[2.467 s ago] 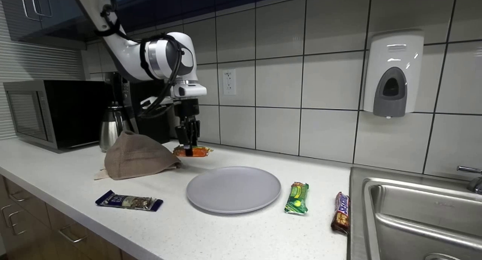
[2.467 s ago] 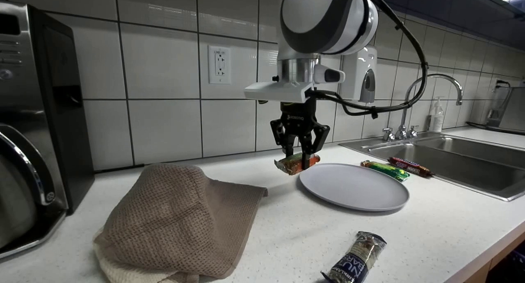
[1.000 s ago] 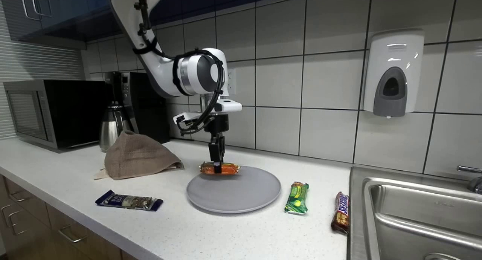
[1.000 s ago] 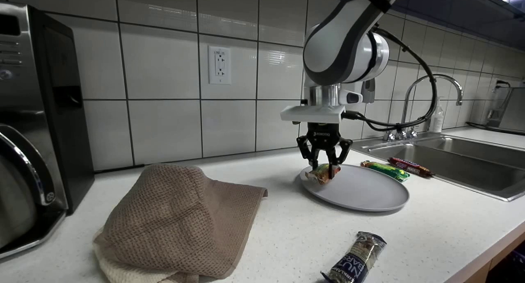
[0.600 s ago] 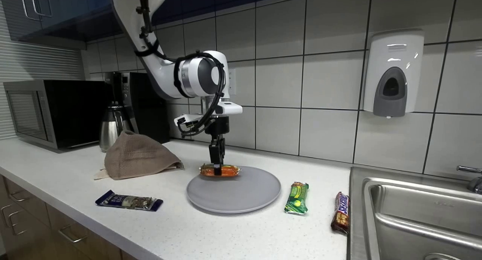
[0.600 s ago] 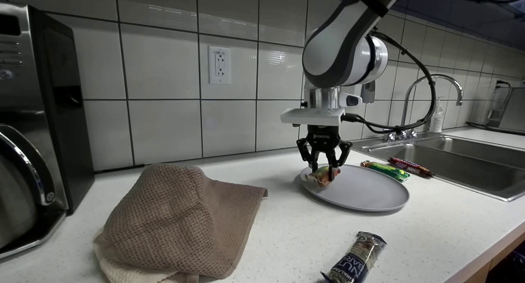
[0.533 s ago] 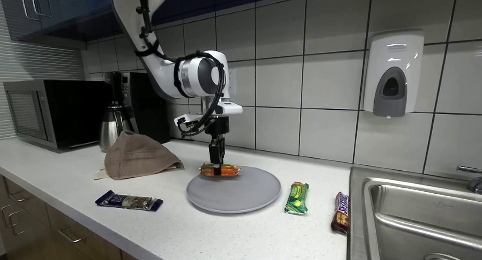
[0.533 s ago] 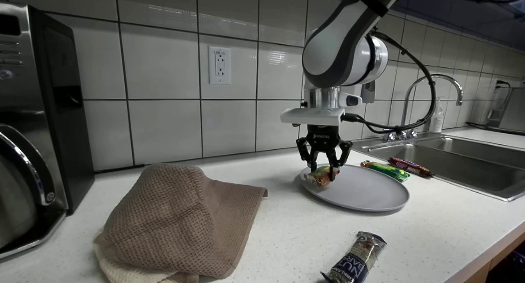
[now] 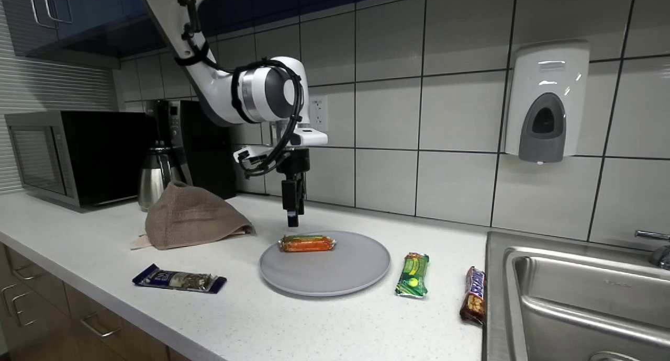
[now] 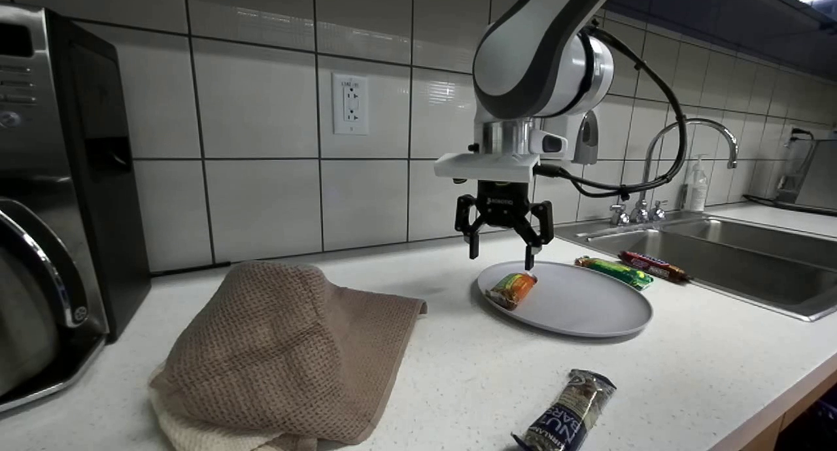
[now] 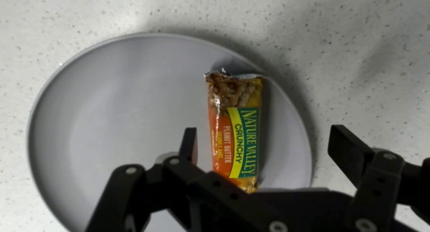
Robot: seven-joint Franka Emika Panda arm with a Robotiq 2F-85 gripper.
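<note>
Pinched earlier, the granola bar (image 11: 231, 134) is now being supported by the plate (image 11: 114, 124), above whose edge the gripper (image 10: 501, 261) is being held spread. The bar's lettering (image 11: 249, 143) ("Nature Valley") is being shown legibly only in the wrist view.

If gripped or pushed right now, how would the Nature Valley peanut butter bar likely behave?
The Nature Valley peanut butter bar is probably stiff but may crumble if squeezed: its wrapper reads "Crunchy". That shiny wrapper may slide on the gray plate. Lying flat and rather blocky, it seems unlikely to roll.
</note>
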